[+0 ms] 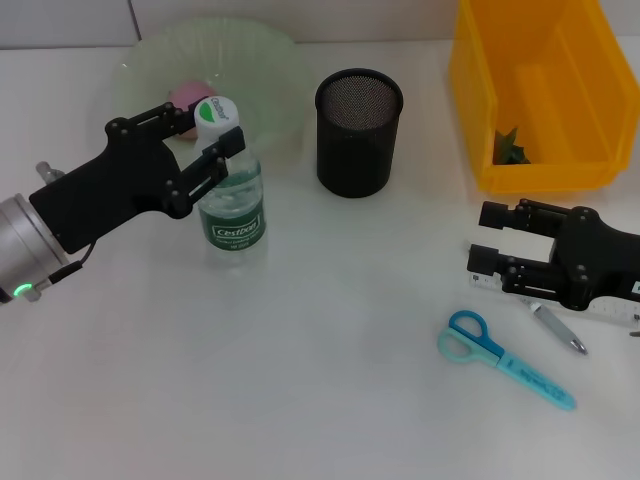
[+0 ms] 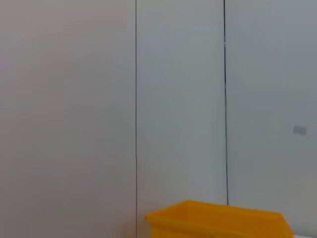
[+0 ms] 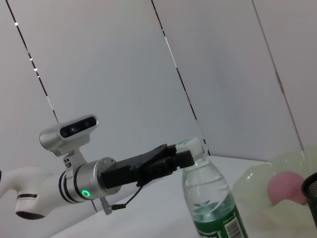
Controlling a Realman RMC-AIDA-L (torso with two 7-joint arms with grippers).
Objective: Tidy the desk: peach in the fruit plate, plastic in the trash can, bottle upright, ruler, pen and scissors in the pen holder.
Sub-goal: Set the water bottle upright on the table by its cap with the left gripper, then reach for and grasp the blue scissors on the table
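The clear bottle (image 1: 232, 205) with a green label stands upright on the table, also seen in the right wrist view as bottle (image 3: 210, 198). My left gripper (image 1: 214, 128) is shut on its neck just under the white cap. The pink peach (image 1: 186, 95) lies in the pale green fruit plate (image 1: 255, 50). Green plastic (image 1: 510, 148) sits in the yellow trash can (image 1: 540, 170). My right gripper (image 1: 482, 240) stands open over one end of the white ruler (image 1: 610, 311). The pen (image 1: 560, 331) and blue scissors (image 1: 498, 355) lie just in front of it. The black mesh pen holder (image 1: 358, 130) stands mid-table.
The yellow trash can (image 2: 218, 220) is at the back right, close behind my right gripper. A pale panelled wall rises behind the table. The pen holder stands between the bottle and the bin.
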